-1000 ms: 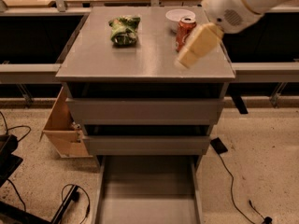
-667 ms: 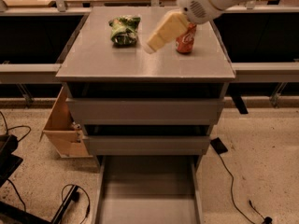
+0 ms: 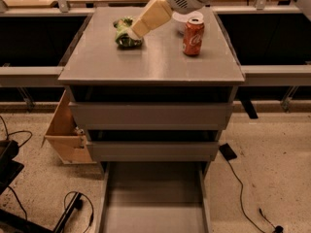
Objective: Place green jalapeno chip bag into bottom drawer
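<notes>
The green jalapeno chip bag (image 3: 125,33) lies on the grey cabinet top (image 3: 150,62), at the back left. My gripper (image 3: 134,32) reaches down from the upper right, and its cream-coloured tip is at the bag's right side, overlapping it. The bottom drawer (image 3: 151,198) is pulled out toward the camera at the foot of the cabinet, and its flat grey floor holds nothing.
A red soda can (image 3: 193,36) stands upright on the top, right of the bag, with a white bowl (image 3: 186,18) behind it. Two upper drawers (image 3: 150,115) are shut. A cardboard box (image 3: 65,130) sits left of the cabinet. Cables lie on the floor.
My arm has swung left across the cabinet top, from over the red can to the chip bag. The bag and the can have stayed in place.
</notes>
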### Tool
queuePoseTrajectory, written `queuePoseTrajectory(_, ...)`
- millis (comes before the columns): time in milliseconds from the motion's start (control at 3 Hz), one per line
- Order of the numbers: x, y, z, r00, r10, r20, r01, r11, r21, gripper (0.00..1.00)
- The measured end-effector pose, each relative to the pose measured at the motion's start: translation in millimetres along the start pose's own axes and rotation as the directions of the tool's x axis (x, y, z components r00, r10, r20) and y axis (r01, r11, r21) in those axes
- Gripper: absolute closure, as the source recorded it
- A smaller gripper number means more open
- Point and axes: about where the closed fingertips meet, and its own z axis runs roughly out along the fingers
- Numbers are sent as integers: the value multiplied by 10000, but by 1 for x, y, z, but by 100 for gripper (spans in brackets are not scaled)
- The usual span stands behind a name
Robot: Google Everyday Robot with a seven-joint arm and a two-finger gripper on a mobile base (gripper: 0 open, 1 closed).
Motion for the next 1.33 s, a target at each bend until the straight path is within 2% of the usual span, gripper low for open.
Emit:
queuePoseTrajectory(333,1,-2,4,10000,20,-8,-20,10000,9,0)
queuePoseTrajectory(667,13,-36,66,9993,345,-127,-343,9993,143,0)
queuePoseTrajectory(1000,31,-82,179,9964,618,-580,-596,9975,389,0)
queuePoseTrajectory(1333,42,-103,239,9944,829,-658,-796,9954,525,0)
